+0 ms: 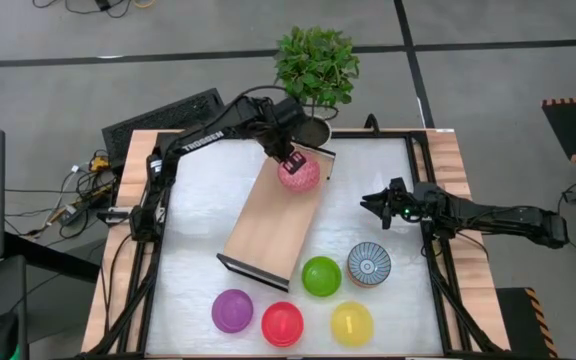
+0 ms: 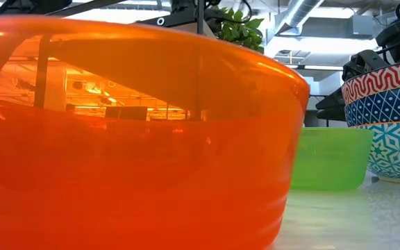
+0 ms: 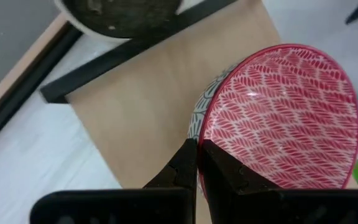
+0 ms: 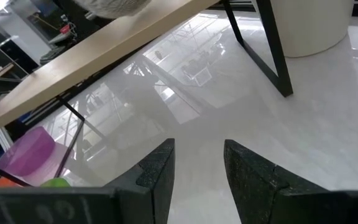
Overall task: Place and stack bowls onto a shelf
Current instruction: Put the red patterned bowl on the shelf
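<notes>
While the left end effector [image 1: 290,158] is pinching the rim of a red-white patterned bowl [image 1: 299,173], we are seeing that bowl sitting at the far end of the shelf [image 1: 268,225], close to the plant pot [image 1: 313,128].

We are finding the fingers [image 3: 219,174] pressed together on the bowl's edge, the wooden shelf standing diagonally on the white surface [image 1: 198,215]. The right end effector [image 1: 377,207] is waiting over the surface to the right of the shelf, its fingers [image 4: 157,171] spread apart and holding nothing. Green [image 1: 321,276], blue-white [image 1: 369,264], purple [image 1: 232,311], red [image 1: 282,323] and yellow [image 1: 351,323] bowls are resting on the surface near the front edge.
</notes>
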Tool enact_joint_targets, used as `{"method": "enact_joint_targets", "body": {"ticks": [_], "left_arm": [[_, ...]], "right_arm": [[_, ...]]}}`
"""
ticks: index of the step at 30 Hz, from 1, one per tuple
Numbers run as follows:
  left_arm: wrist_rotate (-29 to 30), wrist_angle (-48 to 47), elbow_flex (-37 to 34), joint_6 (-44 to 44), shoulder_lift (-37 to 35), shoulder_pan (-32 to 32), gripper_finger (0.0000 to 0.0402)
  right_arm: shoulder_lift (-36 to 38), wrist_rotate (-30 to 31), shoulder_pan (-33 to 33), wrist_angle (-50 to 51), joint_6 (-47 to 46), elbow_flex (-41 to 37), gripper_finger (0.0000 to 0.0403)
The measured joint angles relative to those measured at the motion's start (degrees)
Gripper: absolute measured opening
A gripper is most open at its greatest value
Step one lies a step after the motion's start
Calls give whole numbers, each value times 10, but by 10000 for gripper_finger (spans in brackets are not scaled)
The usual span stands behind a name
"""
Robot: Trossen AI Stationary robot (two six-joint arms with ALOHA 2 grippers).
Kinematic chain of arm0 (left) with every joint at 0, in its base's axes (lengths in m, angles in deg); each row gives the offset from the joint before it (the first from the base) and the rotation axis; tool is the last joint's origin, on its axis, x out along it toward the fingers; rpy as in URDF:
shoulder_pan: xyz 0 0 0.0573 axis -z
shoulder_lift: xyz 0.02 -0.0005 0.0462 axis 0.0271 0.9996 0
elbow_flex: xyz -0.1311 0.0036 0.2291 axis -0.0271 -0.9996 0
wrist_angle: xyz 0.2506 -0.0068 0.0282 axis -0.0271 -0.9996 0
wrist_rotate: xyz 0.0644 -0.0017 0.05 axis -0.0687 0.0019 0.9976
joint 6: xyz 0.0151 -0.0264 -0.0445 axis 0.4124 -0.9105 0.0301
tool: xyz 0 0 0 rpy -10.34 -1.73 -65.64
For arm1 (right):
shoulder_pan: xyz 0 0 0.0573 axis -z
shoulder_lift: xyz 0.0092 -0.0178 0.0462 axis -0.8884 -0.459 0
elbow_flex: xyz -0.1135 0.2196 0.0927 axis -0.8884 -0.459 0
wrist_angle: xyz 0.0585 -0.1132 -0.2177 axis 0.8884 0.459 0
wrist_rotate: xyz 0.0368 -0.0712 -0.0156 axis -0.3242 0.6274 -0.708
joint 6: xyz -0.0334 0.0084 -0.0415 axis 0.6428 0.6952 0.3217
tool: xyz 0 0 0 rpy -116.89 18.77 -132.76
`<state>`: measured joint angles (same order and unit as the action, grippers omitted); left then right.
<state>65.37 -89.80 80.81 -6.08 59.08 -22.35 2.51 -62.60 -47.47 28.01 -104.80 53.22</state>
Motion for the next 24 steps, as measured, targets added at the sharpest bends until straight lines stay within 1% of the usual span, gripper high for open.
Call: {"method": "enact_joint_targets", "body": {"ticks": [4, 8, 15, 20, 24], "left_arm": [[-4, -2, -1, 0, 0, -6, 0], [-29, -12, -14, -2, 0, -7, 0], [-38, -10, -56, -6, -1, -7, 0], [-24, -2, -55, -6, -2, -5, 1], [-9, -2, -52, -8, -2, -4, 15]], "right_arm": [[0, 0, 0, 0, 0, 0, 164], [0, 0, 0, 0, 0, 0, 164], [0, 0, 0, 0, 0, 0, 164], [0, 0, 0, 0, 0, 0, 164], [0, 0, 0, 0, 0, 0, 164]]}}
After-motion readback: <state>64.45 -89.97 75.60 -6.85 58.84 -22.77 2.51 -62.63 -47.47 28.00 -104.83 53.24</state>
